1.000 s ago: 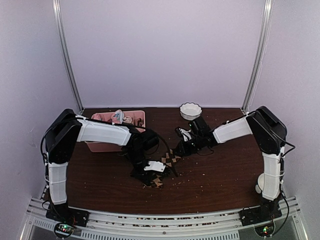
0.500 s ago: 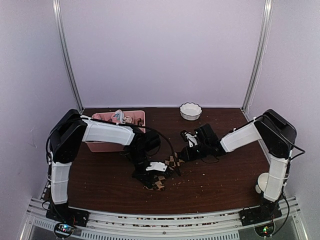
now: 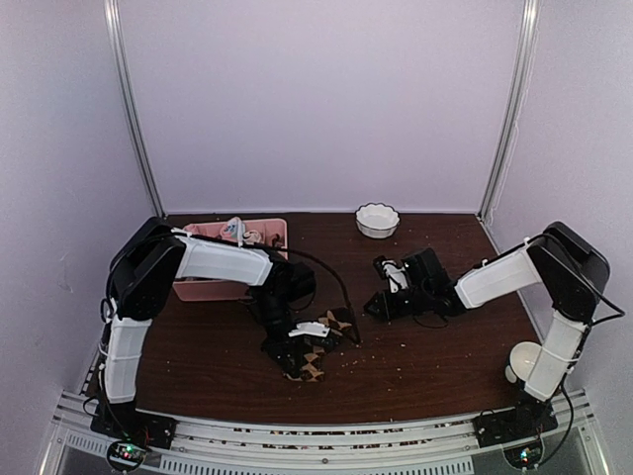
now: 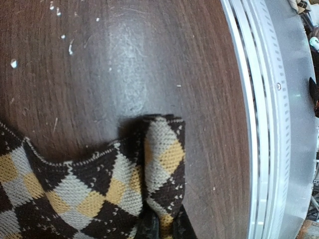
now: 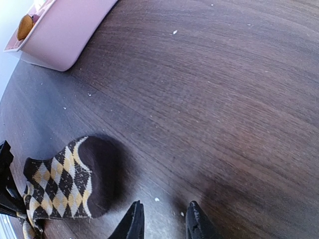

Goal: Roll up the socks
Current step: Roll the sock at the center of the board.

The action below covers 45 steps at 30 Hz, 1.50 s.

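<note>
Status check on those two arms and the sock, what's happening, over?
Left end effector shut on argyle sock, pinching a fold. Right end effector open, empty, apart from sock. Pink tray well clear.

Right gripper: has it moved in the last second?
Yes. The right gripper drew back rightward from the argyle sock, and farther from the white bowl.

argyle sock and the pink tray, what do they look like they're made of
The argyle sock looks like knitted yarn, cotton or wool unclear: visible stitch loops, matte, soft folds. The pink tray looks like moulded plastic: smooth, even colour, faint sheen, rounded corner.
</note>
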### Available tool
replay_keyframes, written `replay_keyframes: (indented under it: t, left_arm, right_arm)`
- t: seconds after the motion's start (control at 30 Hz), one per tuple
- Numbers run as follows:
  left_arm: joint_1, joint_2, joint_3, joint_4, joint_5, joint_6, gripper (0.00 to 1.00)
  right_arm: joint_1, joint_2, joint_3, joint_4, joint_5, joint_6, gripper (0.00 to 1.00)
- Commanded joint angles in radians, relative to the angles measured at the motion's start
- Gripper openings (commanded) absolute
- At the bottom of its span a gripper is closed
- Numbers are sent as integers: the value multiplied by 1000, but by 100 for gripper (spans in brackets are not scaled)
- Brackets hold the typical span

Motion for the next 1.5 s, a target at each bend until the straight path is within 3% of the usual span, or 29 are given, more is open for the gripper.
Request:
replay_keyframes:
  t: [0.0, 0.03, 0.07, 0.1, 0.13, 0.2, 0.33, 0.43, 0.47, 0.53, 0.63, 0.83, 1.03, 1.17, 1.47]
  left_arm:
    - [23, 77, 5, -74, -30, -14, 0]
    - [32, 81, 9, -81, -22, -15, 0]
    - [40, 83, 13, -86, -14, -17, 0]
    - [48, 87, 16, -90, -11, -17, 0]
    - [52, 90, 19, -94, -10, -19, 0]
    - [60, 103, 26, -107, -9, -22, 0]
    - [74, 129, 41, -121, -4, -32, 0]
    - [80, 130, 45, -117, -13, -39, 0]
    - [80, 131, 47, -117, -16, -38, 0]
    - [80, 133, 49, -116, -19, -40, 0]
    - [80, 139, 56, -118, -32, -39, 0]
    - [80, 142, 54, -121, -46, -35, 0]
    - [80, 149, 69, -139, -24, -23, 0]
    - [79, 168, 92, -165, 0, -10, 0]
    - [80, 178, 104, -177, -1, -6, 1]
  right_arm:
    - [-4, -67, -51, 15, 47, -26, 30]
    - [-4, -84, -67, 16, 58, -26, 31]
    - [-4, -105, -86, 26, 68, -26, 39]
    - [-3, -131, -109, 43, 78, -27, 54]
    - [1, -165, -141, 65, 90, -29, 93]
    - [30, -258, -225, 138, 154, -49, 100]
    - [67, -409, -332, 207, 227, -65, 100]
    - [43, -429, -359, 177, 382, 213, 100]
    - [18, -417, -379, 232, 292, 228, 100]
    - [-1, -361, -451, 517, 51, 188, 100]
    - [95, -319, -532, 743, 25, 22, 100]
    - [434, -325, -436, 466, 232, -480, 98]
    - [618, -205, -314, 366, 310, -720, 76]
    - [675, -103, -217, 325, 375, -827, 66]
    - [662, 51, -37, 250, 374, -952, 43]
